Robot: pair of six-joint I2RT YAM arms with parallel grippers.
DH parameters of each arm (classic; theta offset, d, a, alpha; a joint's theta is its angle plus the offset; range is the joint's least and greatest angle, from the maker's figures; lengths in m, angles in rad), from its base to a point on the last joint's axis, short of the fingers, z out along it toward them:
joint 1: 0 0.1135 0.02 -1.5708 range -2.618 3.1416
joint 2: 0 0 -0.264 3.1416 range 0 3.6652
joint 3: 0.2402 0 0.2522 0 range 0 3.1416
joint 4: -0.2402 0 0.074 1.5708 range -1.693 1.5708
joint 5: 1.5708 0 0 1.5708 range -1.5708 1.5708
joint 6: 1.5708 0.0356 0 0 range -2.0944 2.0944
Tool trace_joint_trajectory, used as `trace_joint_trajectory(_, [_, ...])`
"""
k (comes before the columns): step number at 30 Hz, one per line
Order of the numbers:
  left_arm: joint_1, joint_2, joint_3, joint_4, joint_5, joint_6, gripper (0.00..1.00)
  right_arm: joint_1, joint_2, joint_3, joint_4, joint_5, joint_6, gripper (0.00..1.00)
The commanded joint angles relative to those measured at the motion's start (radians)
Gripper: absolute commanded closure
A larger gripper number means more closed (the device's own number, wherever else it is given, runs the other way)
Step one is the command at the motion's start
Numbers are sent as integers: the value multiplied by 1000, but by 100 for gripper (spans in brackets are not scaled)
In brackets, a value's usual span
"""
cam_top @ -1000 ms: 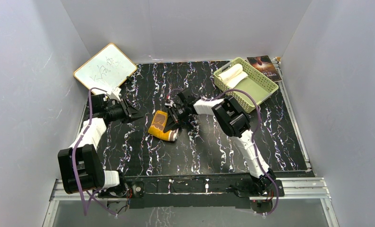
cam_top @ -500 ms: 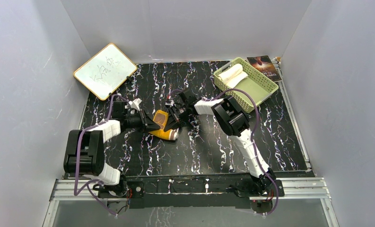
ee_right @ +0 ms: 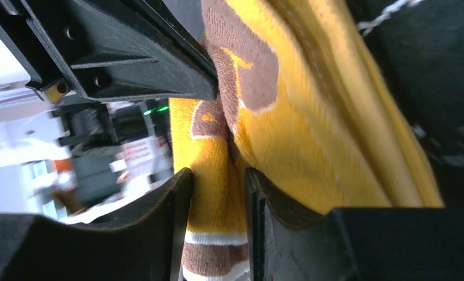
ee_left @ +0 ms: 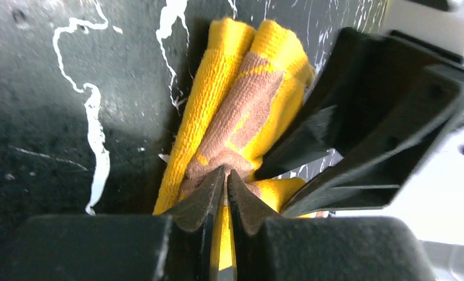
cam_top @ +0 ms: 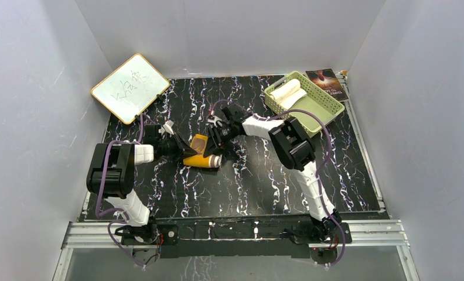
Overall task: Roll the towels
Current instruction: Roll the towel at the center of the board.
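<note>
Yellow towel (cam_top: 201,153): centre-left of the top view on the black marbled table (cam_top: 247,187), partly rolled; a short tube lies low, a loose flap with a brown pattern stands up behind it.
White towel (cam_top: 288,91): rolled, lying in the upper-left end of the green basket (cam_top: 320,111), upper right of the frame. Looks finished.
Left gripper (ee_left: 225,182): comes in from the left of the towel; jaws pinched nearly together on a thin fold of the yellow cloth, clear in the left wrist view.
Right gripper (ee_right: 218,193): comes in from the right; jaws stand a little apart with a fold of yellow cloth between them. Gripping or letting go, cannot tell.
Contact: both fingertips sit on the same bunched bit of towel, very close to each other.
Step in hand: my read, a handover of the flap from right to left, mid-roll.
How to do it well: keep the left pinch firm on the edge before the right lets go fully; hold the flap taut so the roll stays tight; turn along the towel's length, not across; keep the two grippers from knocking together.
Risk: slack flap, roll opens or goes lopsided.
Other: whiteboard (cam_top: 130,88) upper left, book (cam_top: 328,82) upper right, both well apart.
</note>
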Motion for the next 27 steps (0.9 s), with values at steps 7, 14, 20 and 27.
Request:
trace_joint_trajectory(7, [-26, 66, 19, -38, -116, 64, 93, 112, -490, -245, 143, 794, -514, 51])
trace_joint_trajectory(14, [-33, 62, 40, -67, -116, 79, 93, 254, -646, -487, 346, 716, -936, 40])
trace_joint_trajectory(20, [-37, 63, 43, -80, -117, 85, 93, 312, -587, -487, 347, 712, -1105, 42])
trace_joint_trajectory(27, [-39, 71, 49, -90, -117, 91, 94, 326, -504, -477, 397, 748, -1191, 42])
